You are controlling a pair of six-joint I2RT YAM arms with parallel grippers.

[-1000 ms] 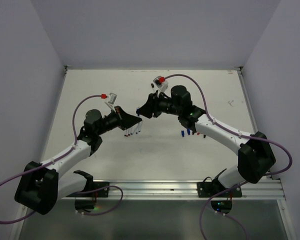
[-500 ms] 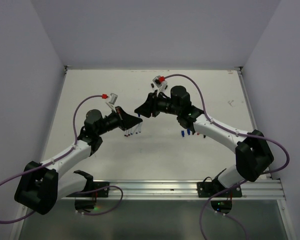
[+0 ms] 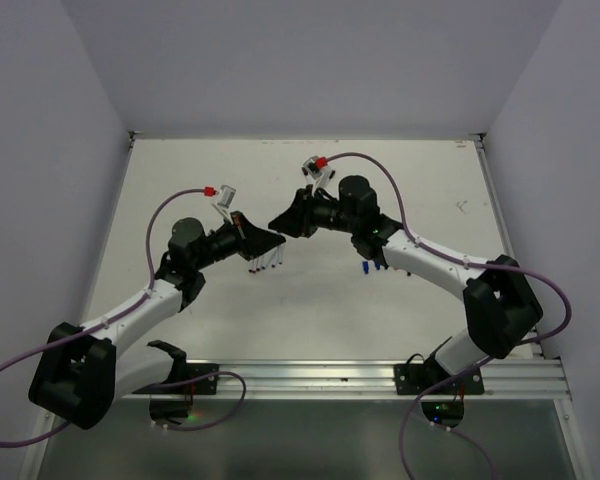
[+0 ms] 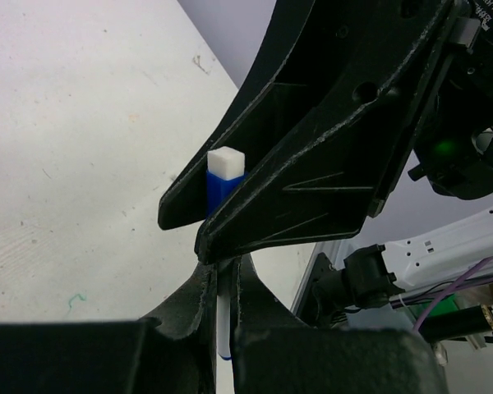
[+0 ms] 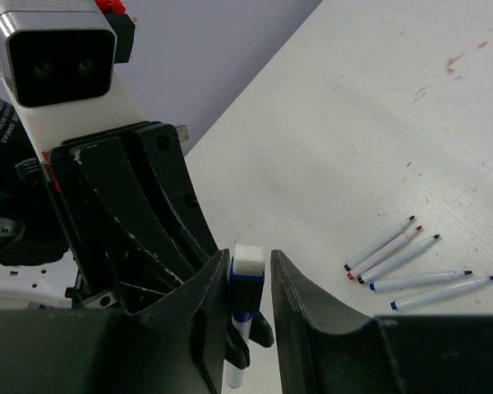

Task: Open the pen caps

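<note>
Cap [image 5: 247,295] likely light, stiff, slick, best gripped across sides; right pincer [image 5: 248,263] pinches it, left pincer [image 4: 222,275] clamps thin barrel [image 4: 223,324].

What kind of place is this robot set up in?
Likely a robotics lab test cell: a plain white tabletop boxed in by bare pale walls, with two black-and-white robot arms bolted to a silver metal rail.

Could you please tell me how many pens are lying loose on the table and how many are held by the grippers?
Uncapped pens lying on the table: 5
Pen with blue cap, held between left gripper and right gripper: 1
Total: 6
</note>
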